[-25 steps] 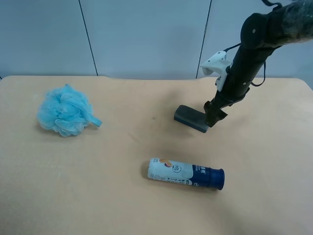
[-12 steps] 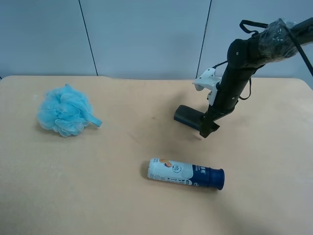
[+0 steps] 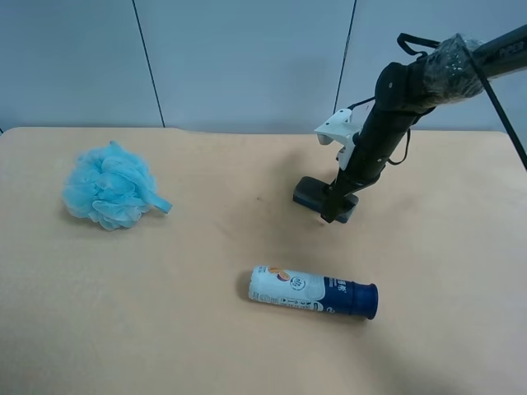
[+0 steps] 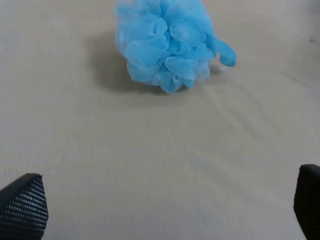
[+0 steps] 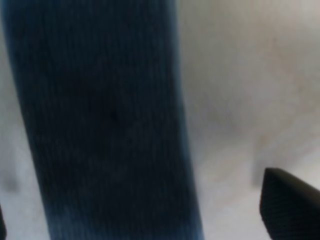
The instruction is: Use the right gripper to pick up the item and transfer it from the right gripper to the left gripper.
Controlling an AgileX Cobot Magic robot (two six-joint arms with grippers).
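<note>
- The surface point(image 3: 165, 346) is my hard limit. My right arm has come in steeply and low, so pushing any lower would jam my fingertips into it. Its far edge runs close behind the item. The widest open stretch is the middle, between the pouf and the item, and I judge that the best place for the handover.
- The pouf point(image 3: 111, 185) lies well apart from the item, but it is directly ahead of my left claw. If that arm drove straight forward, it could snag the loose mesh.
- The bottle point(image 3: 313, 290) lies on its side, near the item but not touching it. A careless swing on lift-off could set it rolling.
- The item point(image 3: 311, 192) lies flat near the far edge, beneath my right claw. The right wrist view shows it closer to one finger than the other, so closing may shove or twist it rather than clamp it squarely.
- My right claw point(image 3: 332, 212) is released, with its fingers spread to either side of the item and nothing gripped yet.
- My left claw point(image 4: 165, 205) is also released and empty, with its tips wide apart. It is out of the high view.
</note>
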